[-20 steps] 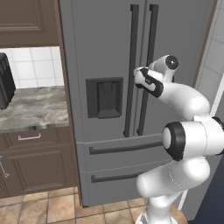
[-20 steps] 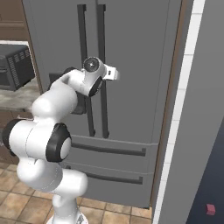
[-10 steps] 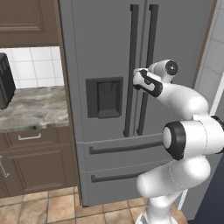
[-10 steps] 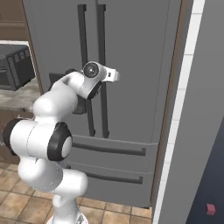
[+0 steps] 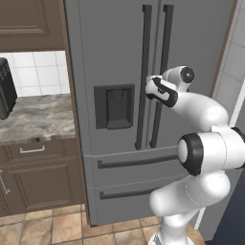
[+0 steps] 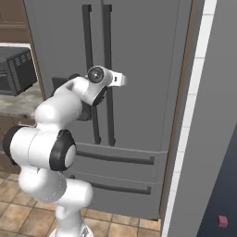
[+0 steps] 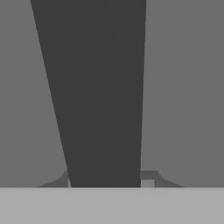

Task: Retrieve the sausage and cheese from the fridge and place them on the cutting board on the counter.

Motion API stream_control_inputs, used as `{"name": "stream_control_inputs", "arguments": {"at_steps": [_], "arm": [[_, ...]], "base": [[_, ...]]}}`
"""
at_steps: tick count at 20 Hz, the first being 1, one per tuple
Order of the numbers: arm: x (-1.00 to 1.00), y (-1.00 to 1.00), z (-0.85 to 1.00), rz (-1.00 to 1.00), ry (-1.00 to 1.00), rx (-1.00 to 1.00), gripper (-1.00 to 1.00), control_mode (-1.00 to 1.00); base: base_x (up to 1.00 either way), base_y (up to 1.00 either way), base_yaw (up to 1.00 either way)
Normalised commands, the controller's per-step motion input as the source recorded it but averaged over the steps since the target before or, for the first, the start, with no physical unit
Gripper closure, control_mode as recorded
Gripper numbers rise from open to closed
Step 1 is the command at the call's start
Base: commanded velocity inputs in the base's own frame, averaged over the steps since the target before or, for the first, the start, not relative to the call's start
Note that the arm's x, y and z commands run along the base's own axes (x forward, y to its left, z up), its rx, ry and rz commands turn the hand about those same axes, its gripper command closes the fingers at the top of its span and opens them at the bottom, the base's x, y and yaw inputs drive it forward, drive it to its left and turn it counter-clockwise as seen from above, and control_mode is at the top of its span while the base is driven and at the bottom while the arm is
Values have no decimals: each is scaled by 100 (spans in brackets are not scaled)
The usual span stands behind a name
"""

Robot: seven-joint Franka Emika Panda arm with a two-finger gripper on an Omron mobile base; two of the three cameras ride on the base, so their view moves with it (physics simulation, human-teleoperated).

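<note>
A white robot arm reaches forward to a tall grey fridge [image 5: 115,72] with two upper doors, both closed, and two drawers below. Two long dark bar handles run down the middle of the doors, one on each side of the seam. The gripper [image 5: 152,87] is at the right-hand door's handle [image 5: 160,72], about halfway down it, and in the hand view that dark bar [image 7: 98,96] stands close up between the finger tips, with the grey door behind. The gripper is closed around the bar, clamped on it. To the left of the fridge a grey marbled worktop [image 5: 33,117] sits above dark brown drawers with silver handles, and a dark appliance [image 5: 5,88] stands at the worktop's far left edge. A dark recess for a water dispenser [image 5: 114,106] is set in the left door. The sausage and cheese cannot be seen; with the doors shut they are presumably still inside the fridge. The cutting board cannot be seen either, so where it lies on the worktop cannot be told. The step in hand appears to be opening the fridge, the very start of the task. The next move calls for pulling the handle outward along the arc of the door's hinge at the fridge's right edge, keeping the grip firm so the bar does not slip free.
</note>
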Motion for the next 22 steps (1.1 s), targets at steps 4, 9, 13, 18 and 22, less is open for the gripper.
{"name": "stream_control_inputs", "arguments": {"at_steps": [4, 9, 13, 18, 22], "arm": [[-38, -26, -15, -1, 1, -4, 100, -100], [-73, -70, -3, 4, -3, -9, 100, -100], [-86, -90, -4, 10, -7, -6, 100, -100], [-81, -92, -7, 16, -5, -4, 100, -100], [-49, -56, -13, 21, 0, -8, -100, -100]], "base": [[0, 0, 0], [0, 0, 0], [0, 0, 0], [0, 0, 0], [0, 0, 0]]}}
